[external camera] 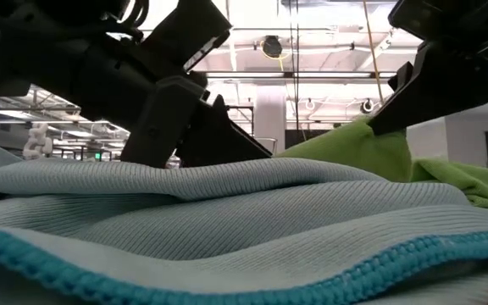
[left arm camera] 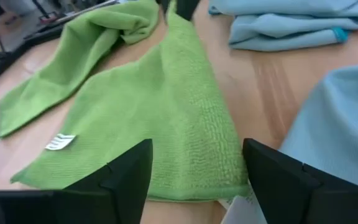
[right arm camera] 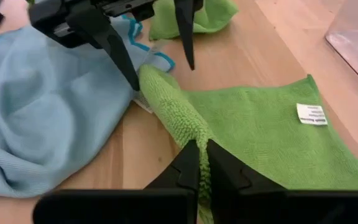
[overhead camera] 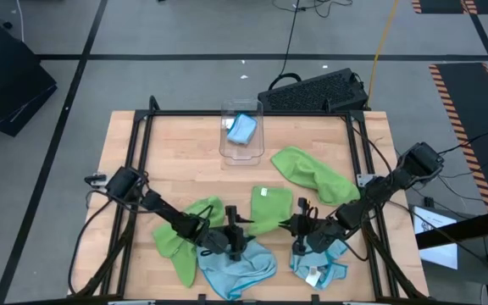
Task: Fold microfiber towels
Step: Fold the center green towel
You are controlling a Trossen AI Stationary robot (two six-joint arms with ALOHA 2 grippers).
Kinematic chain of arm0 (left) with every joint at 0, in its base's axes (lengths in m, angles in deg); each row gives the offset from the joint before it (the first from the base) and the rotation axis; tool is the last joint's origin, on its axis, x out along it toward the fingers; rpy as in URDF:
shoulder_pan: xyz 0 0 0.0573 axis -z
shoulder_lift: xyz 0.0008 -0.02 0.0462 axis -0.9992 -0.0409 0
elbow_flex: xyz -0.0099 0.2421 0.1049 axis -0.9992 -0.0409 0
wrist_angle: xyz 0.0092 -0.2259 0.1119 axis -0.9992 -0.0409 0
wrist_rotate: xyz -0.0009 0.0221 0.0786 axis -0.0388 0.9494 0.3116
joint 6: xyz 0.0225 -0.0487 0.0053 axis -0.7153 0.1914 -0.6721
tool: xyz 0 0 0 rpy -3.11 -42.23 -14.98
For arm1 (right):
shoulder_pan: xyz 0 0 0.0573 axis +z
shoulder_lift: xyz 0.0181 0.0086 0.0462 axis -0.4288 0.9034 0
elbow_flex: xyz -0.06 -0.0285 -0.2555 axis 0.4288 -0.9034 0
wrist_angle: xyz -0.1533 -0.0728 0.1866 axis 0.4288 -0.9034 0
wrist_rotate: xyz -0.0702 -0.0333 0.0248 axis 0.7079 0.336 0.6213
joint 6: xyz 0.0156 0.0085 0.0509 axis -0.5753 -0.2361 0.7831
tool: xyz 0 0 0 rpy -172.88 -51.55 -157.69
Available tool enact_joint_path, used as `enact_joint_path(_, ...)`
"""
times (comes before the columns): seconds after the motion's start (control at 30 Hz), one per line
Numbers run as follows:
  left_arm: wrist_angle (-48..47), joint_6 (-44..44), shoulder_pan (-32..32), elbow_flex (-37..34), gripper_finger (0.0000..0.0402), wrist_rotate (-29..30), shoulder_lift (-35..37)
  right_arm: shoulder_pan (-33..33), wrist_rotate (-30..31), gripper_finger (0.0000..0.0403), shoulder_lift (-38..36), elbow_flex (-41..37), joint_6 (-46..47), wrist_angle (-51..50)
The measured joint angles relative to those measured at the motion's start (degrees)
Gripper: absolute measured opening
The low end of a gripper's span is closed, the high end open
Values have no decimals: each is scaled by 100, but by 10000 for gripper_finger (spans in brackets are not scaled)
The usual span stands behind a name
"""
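Right pincer [right arm camera: 199, 163] pinches the flat lime-green microfiber towel [right arm camera: 260, 134]; left pincer [left arm camera: 194, 171], facing it, gapes empty. Thin grip may slip.

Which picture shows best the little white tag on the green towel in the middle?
The right wrist view: the white tag lies flat on the green towel, fully in sight. The left wrist view shows the tag smaller and at an angle. From the high view it is only a small white patch, and the low view does not show it.
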Motion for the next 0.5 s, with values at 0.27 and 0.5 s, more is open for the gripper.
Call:
enact_joint_path(0.27, -282, 72, -190, 0, 163, -551, 0, -71, -89, 9, 0, 0, 8, 29)
enact_joint_path(0.5, -132, 76, 19, -2, 15, -721, 209, 52, -590, 9, -2, 0, 414, 43)
